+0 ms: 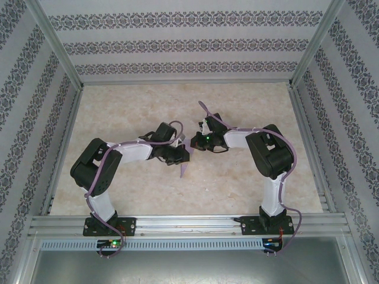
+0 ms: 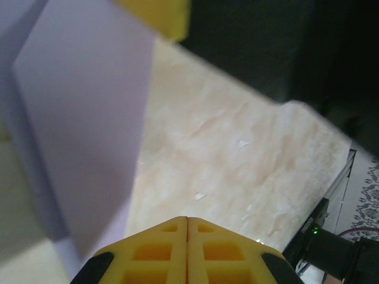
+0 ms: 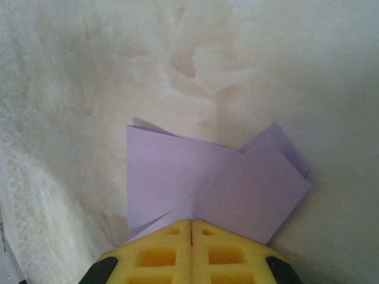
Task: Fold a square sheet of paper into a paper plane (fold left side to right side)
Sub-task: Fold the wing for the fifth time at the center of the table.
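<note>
The lilac paper (image 3: pixel 201 177), folded into a creased pointed shape, hangs above the marble table (image 1: pixel 237 189) at mid-table. The right gripper (image 3: pixel 190 228) is clamped on its edge. The left gripper (image 2: pixel 187 222) is closed beside the paper, its fingers pressed together.

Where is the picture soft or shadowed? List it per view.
Left wrist: the paper, close to the lens, is blurred with soft edges; the table beyond is somewhat sharper. Right wrist: the paper is crisp and evenly lit. Top external: even light, no glare.
</note>
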Controlling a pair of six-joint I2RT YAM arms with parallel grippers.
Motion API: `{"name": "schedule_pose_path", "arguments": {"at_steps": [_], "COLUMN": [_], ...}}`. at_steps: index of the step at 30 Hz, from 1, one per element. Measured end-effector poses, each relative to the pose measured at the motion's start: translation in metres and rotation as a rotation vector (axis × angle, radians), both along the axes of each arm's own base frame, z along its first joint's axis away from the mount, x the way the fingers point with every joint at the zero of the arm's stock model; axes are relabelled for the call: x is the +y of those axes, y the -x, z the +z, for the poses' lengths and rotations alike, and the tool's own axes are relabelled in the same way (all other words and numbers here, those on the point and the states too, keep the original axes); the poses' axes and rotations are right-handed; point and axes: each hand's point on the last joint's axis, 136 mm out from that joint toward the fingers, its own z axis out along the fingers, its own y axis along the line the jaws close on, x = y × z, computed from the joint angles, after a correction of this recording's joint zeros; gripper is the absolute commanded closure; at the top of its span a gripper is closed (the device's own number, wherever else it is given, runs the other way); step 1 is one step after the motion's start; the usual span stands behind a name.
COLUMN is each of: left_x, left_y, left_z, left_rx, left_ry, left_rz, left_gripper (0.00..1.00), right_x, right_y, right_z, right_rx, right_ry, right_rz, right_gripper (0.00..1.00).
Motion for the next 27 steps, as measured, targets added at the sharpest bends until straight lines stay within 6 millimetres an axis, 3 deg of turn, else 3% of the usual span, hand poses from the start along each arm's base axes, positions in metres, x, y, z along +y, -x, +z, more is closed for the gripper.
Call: {"name": "schedule_pose_path", "arguments": {"at_steps": [5,13,27], "left_x": [-0.005,-0.006,-0.013], "left_y": [-0.008,-0.01,-0.008], "left_z": [0.013,0.015,-0.009], "left_rx": [-0.026,-0.027,0.014], "left_ry": [0.007,0.003,-0.027], "left_rz": [-0.011,-0.017,-0.039], "left_gripper": [0.94,0.94,0.94], "right_x": [0.0,0.0,0.002], "right_y": [0.0,0.0,0.001], "right_z": [0.0,0.0,-0.001], "right_rx": [-0.001,-0.004,0.012], "right_ry": [0.012,0.029,0.044], "right_rz": [0.002,0.009,0.02], "right_gripper": [1.0,1.0,1.0]}}
